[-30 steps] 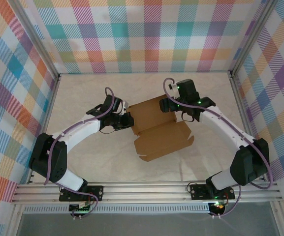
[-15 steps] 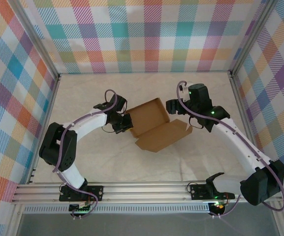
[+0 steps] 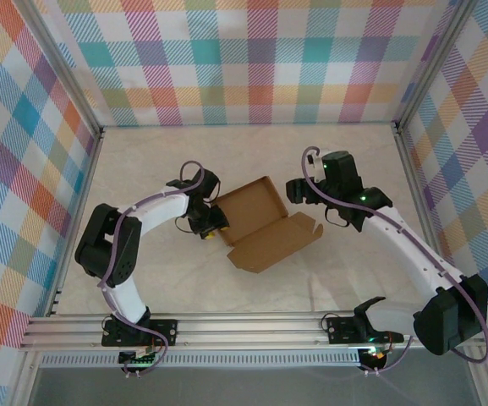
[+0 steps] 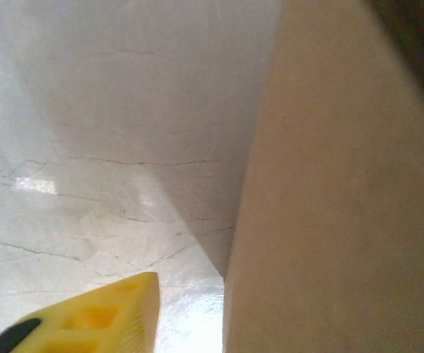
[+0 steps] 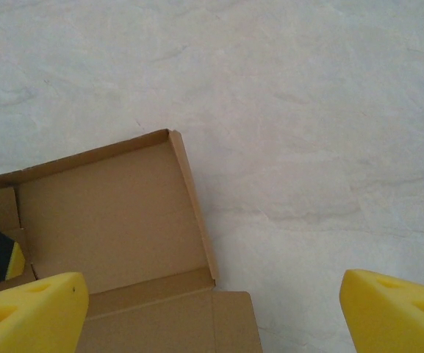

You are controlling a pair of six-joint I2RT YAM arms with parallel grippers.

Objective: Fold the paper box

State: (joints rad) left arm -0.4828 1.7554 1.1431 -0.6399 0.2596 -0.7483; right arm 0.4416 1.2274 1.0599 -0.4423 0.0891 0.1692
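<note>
- While its lid [image 3: 277, 244] lies open toward the near edge, the paper box [image 3: 252, 203] is found mid-way across the table [image 3: 142, 169].
- Left gripper [image 3: 212, 228] is set against its left wall, the nearer arm; fingers partly open.
- Right gripper [image 3: 298, 190] is held by the far-right corner, fingers wide apart, empty.

Paper box [image 3: 260, 222]: half-formed, lid open.
Plain brown card, askew before me: shallow walled tray, lid panel flat on its near side; left wall seems upright, though blurred.
</note>
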